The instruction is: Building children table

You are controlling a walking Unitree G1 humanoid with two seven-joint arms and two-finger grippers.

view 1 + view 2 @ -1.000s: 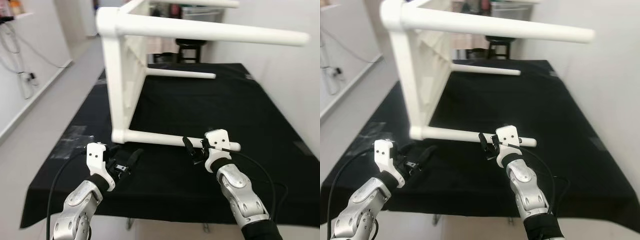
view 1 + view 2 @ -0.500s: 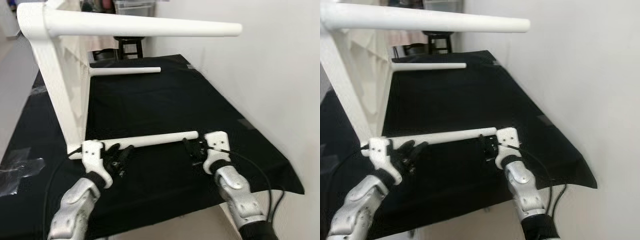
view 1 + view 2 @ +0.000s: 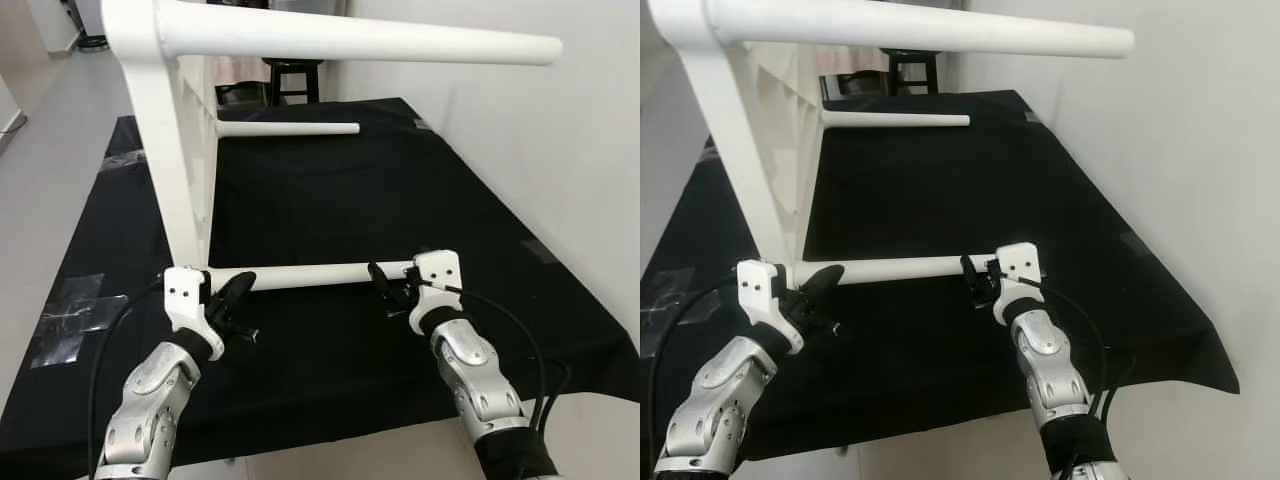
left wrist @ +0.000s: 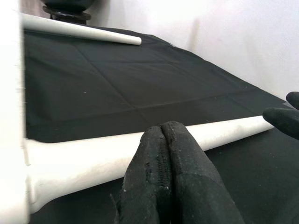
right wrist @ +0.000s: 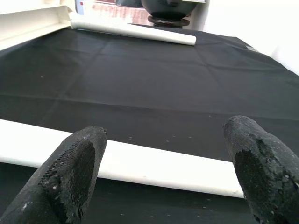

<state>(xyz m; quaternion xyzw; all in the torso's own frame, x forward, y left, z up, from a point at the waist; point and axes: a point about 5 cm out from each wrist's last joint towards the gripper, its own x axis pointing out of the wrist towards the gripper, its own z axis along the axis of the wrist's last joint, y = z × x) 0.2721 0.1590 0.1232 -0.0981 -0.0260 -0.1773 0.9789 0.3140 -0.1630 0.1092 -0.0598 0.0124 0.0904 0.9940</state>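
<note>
The white children's table [image 3: 185, 150] lies on its side on a black cloth [image 3: 330, 200], its legs pointing to my right. Its near lower leg [image 3: 320, 274] rests on the cloth. My left gripper [image 3: 238, 290] is shut with nothing in it, its tips against that leg close to where it joins the frame. In the left wrist view the shut fingers [image 4: 161, 154] press together in front of the leg [image 4: 88, 161]. My right gripper [image 3: 388, 288] is open at the leg's free end. In the right wrist view the leg [image 5: 140, 165] runs across between the spread fingertips [image 5: 81, 154].
A white wall [image 3: 520, 130] runs close along the right side of the cloth. A dark stool [image 3: 300, 75] stands beyond the far end. The top leg [image 3: 350, 40] juts out overhead, and another leg [image 3: 290, 128] lies further back. Shiny tape patches [image 3: 75, 305] mark the cloth's left edge.
The head camera has swung, so the whole scene shifted. My left gripper has moved a little along the near leg to its base. The right gripper stays at the leg's free end.
</note>
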